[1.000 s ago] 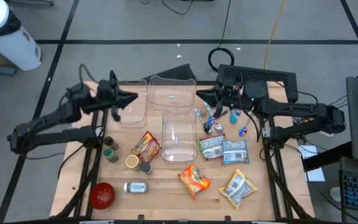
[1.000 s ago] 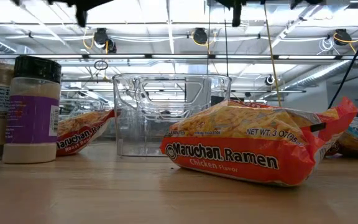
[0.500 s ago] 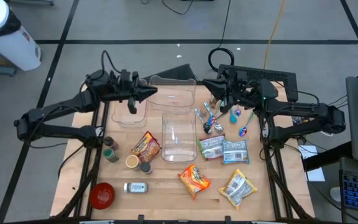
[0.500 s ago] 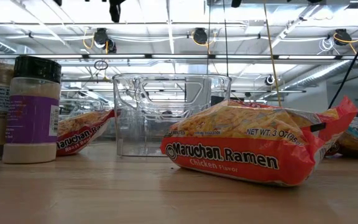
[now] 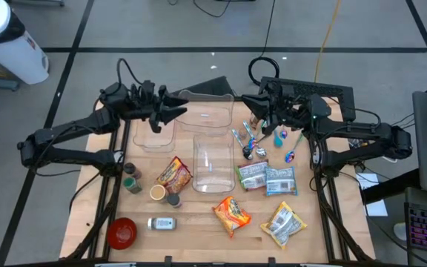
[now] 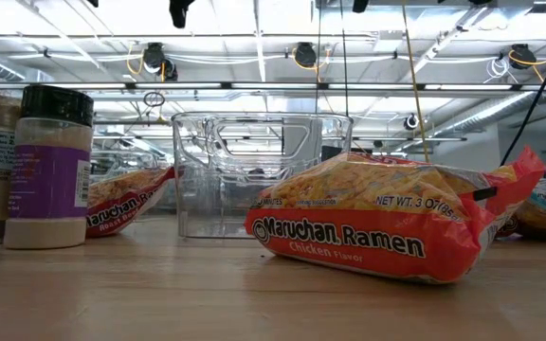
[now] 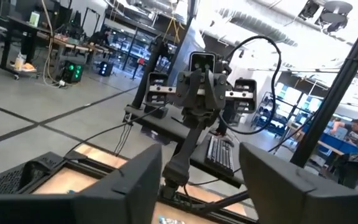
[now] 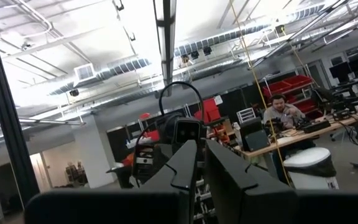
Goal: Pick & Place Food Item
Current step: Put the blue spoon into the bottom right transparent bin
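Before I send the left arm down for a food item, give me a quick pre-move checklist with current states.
1. Left gripper open, nothing held: ok.
2. Right gripper shut, nothing held, parked over the table's far right: ok.
3. Tall clear plastic bin at table centre empty: ok.
4. Orange Maruchan ramen packet lying flat, uncovered: ok.
5. Left gripper positioned over a food item: not ok, it hovers above the far clear tray.

the table [image 5: 199, 215] is pale matt wood. the bins [image 5: 212, 163] are clear glossy plastic. the ramen packs [image 6: 377, 223] are shiny film.
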You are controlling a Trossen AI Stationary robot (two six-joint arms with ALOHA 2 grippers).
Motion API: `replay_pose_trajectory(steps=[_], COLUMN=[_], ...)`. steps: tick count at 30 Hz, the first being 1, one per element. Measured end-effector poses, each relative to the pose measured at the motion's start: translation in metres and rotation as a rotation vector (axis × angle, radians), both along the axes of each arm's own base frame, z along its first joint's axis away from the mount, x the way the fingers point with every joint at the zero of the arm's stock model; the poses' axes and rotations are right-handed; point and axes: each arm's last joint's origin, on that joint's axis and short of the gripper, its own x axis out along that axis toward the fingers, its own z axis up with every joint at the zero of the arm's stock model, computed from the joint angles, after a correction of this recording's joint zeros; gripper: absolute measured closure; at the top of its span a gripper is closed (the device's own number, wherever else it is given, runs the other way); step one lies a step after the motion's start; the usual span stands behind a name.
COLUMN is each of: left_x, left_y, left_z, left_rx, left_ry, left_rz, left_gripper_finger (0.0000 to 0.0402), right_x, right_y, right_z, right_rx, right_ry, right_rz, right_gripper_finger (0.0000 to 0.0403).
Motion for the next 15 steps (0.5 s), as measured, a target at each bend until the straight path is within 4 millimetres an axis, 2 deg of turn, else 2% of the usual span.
replay_pose_trajectory(steps=[7,10,15], left_x=[-0.001,-0.001,-0.001], left_y=[0.000,0.000,0.000], left_z=[0.003,0.004,0.004], left_rx=[0.015,0.015,0.015], left_ry=[-0.034,-0.035,-0.035], left_rz=[0.004,0.004,0.004], left_gripper_finger=[0.0132,0.0132,0.0139], right_x=[0.000,0.000,-0.001], right_y=[0.000,0.000,0.005], right_z=[0.000,0.001,0.015], right_rx=[0.074,0.112,0.063], right_ry=[-0.014,-0.022,-0.054], right_rz=[0.037,0.057,0.057], right_gripper_finger=[0.0355,0.0316,0.0220])
